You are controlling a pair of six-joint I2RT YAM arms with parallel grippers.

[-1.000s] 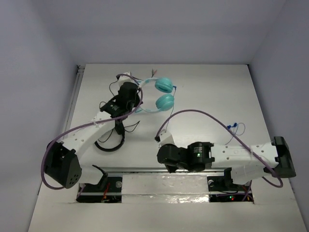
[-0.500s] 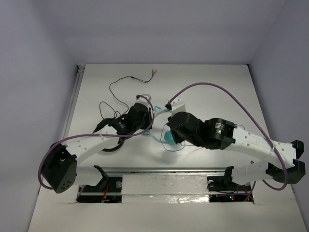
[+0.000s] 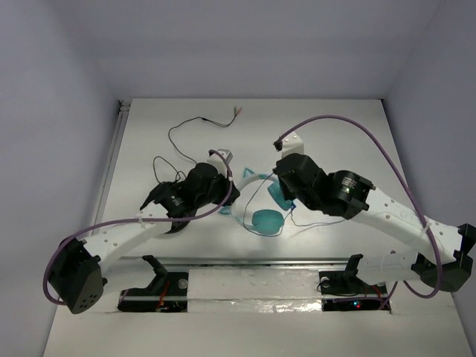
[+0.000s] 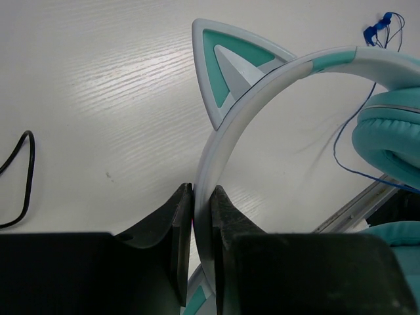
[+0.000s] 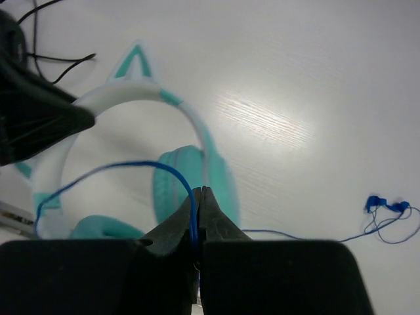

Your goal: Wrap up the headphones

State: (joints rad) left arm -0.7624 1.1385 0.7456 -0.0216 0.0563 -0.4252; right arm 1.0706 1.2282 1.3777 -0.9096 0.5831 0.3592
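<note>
Your left gripper (image 4: 202, 216) clamped tight on the pale plastic headband (image 4: 211, 157) of the teal cat-ear headphones (image 3: 266, 221), which lay toward the white table's (image 3: 335, 134) 6 o'clock edge. Your right gripper (image 5: 199, 197), at their 1 o'clock, pinched the thin dark blue cord (image 5: 118, 165). Risk: a hard tug could have slipped either grip.

Everything here is pointing to a robotics lab test cell. Plain pale lavender-grey walls (image 3: 245, 44) are enclosing a bare white wood-grain tabletop (image 3: 335, 126) on three sides. Two white-and-black jointed robot arms, left (image 3: 134, 230) and right (image 3: 394, 216), are standing bolted beside a silver metal rail (image 3: 245, 262) at the near edge. Thick purple cables (image 3: 327, 117) are looping off them. Small red and green indicator lights (image 3: 355, 303) are glowing at the right base. A loose thin black wire with a reddish tip (image 3: 201, 120) is lying across the table, and the arms are reaching to teal plastic headphones (image 3: 266, 221) with a pale cat-ear headband.
</note>
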